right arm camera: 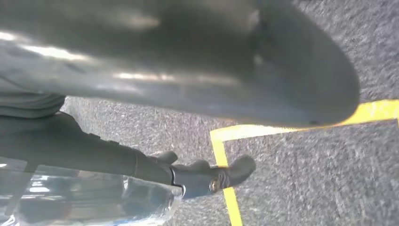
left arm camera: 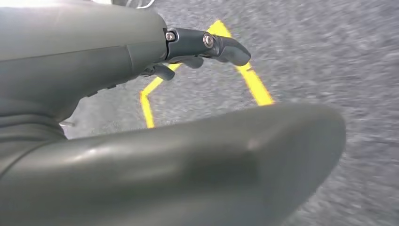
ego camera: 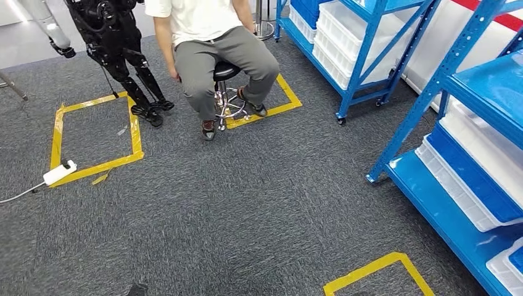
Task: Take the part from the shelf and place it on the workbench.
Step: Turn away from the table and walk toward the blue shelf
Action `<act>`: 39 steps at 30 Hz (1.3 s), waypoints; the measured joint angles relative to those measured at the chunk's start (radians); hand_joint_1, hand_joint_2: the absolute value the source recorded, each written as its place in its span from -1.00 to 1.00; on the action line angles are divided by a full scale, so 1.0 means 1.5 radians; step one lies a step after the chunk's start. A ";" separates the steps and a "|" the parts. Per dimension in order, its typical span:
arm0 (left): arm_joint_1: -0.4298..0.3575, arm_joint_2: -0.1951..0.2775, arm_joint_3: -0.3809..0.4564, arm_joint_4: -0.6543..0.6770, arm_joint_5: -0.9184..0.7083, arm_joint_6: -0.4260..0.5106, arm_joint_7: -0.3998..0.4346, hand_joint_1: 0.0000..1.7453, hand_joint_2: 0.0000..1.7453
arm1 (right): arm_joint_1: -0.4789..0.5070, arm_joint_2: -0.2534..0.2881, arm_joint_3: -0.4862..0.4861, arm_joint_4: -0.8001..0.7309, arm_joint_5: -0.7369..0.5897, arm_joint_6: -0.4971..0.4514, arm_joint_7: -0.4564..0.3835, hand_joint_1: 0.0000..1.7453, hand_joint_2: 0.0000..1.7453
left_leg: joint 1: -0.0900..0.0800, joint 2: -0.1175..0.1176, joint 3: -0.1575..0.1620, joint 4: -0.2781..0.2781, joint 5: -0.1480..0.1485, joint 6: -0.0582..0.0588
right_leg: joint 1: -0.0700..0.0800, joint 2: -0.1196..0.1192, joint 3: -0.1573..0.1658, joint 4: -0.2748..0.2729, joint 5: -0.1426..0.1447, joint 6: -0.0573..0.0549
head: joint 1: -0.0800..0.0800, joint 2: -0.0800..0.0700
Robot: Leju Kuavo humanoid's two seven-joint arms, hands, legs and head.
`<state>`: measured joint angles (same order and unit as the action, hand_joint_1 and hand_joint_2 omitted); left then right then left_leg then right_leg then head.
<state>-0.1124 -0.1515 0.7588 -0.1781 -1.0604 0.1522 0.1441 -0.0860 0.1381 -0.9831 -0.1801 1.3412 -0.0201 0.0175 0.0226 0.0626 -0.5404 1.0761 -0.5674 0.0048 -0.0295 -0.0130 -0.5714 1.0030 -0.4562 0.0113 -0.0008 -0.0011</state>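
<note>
Speckled grey carpet (ego camera: 247, 216) marked with yellow tape squares (ego camera: 95, 139) lies beside blue steel shelving (ego camera: 432, 92) stacked with white plastic bins (ego camera: 351, 37). The left hand (left arm camera: 141, 94) hangs bare, fingers apart. The right hand (right arm camera: 141, 141) hangs open and empty over the floor.

Head view: shelves (ego camera: 432, 92) stood at right, bins (ego camera: 475, 179) on their tiers. A seated person (ego camera: 216, 43) was at rear centre, another robot (ego camera: 117, 49) to the left, a power strip (ego camera: 60, 172) on the floor (ego camera: 247, 209) further left.
</note>
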 joint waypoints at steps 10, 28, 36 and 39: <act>0.007 0.023 0.028 0.000 0.021 0.016 -0.019 -1.00 -1.00 | -0.011 0.009 0.012 0.000 0.001 -0.002 -0.003 -1.00 -1.00 | -0.002 -0.096 -0.009 -0.033 0.054 0.018 | 0.014 0.090 0.002 0.002 0.002 -0.004 | -0.001 0.000; 0.012 0.037 0.040 -0.001 -0.012 -0.020 -0.059 -1.00 -1.00 | -0.001 0.001 0.009 0.001 -0.032 -0.018 0.014 -1.00 -1.00 | -0.008 0.036 0.009 -0.049 0.048 0.006 | 0.010 -0.015 0.005 -0.004 -0.007 0.006 | 0.003 0.000; 0.020 0.037 0.039 -0.002 -0.012 -0.031 -0.066 -1.00 -1.00 | -0.002 -0.001 0.006 0.001 -0.032 -0.019 0.025 -1.00 -1.00 | 0.000 -0.045 -0.075 0.123 -0.021 -0.004 | 0.007 0.051 0.012 -0.005 -0.001 -0.012 | -0.002 0.000; 0.020 0.039 0.039 -0.002 -0.016 -0.035 -0.070 -1.00 -1.00 | -0.002 0.000 0.005 0.001 -0.033 -0.019 0.026 -1.00 -1.00 | 0.001 -0.089 -0.020 -0.007 0.049 0.006 | 0.009 0.077 0.012 -0.004 -0.001 -0.010 | -0.002 0.000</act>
<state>-0.0822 -0.0938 0.8174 -0.1812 -1.0842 0.0997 0.0397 -0.0897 0.1376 -0.9753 -0.1786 1.2922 -0.0493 0.0566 0.0239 -0.0703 -0.5707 1.0650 -0.4941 0.0132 -0.0158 0.1028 -0.5529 0.9971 -0.4575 -0.0032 -0.0032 -0.0011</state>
